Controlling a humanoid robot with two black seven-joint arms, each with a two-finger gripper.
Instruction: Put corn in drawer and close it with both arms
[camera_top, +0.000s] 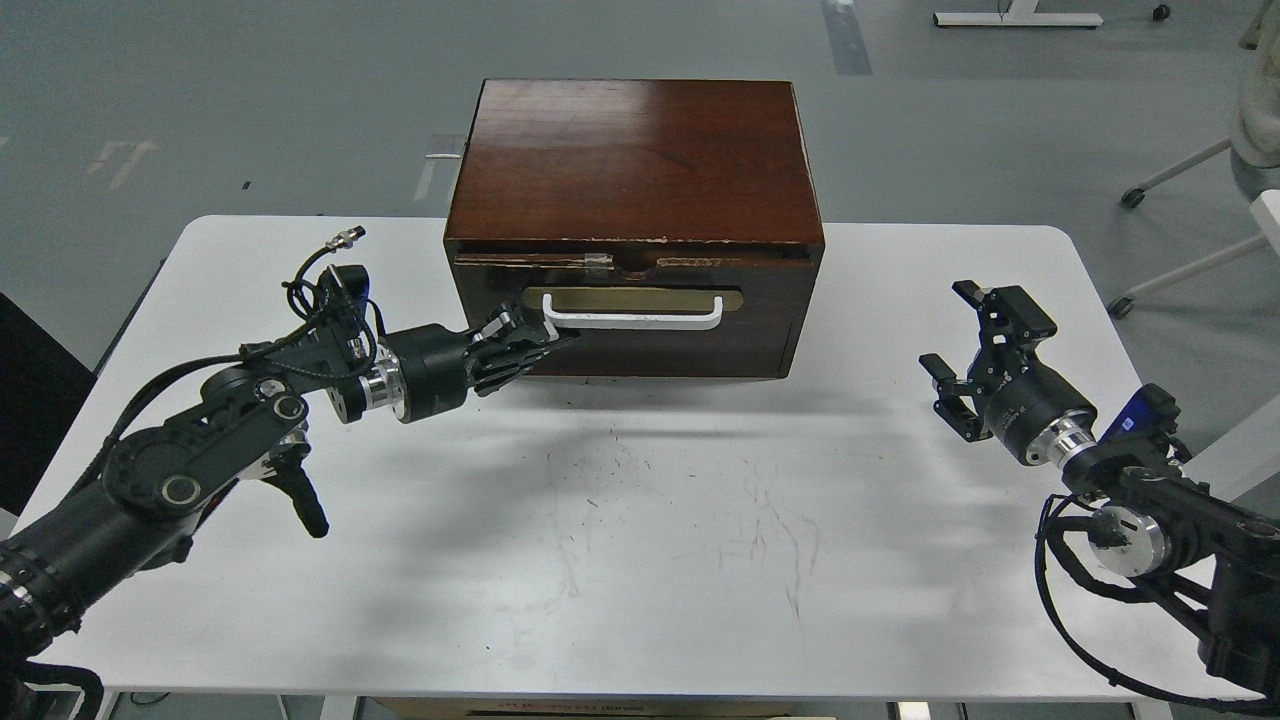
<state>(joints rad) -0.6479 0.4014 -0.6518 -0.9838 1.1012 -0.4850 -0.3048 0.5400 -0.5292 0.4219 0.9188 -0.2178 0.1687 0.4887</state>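
The dark reddish-brown wooden box (635, 150) stands at the back middle of the white table (640, 560). Its drawer (640, 325) is pushed in nearly flush, with a chipped top edge and a white bar handle (632, 318) on a tan plate. My left gripper (540, 345) is shut, its fingertips pressed against the drawer front at the handle's left end. My right gripper (975, 345) is open and empty, held above the table well right of the box. The corn is out of view.
The table's front edge runs along the bottom. Chair legs with castors (1170, 180) stand on the grey floor at the back right. A white frame base (1015, 18) lies on the floor at the far back.
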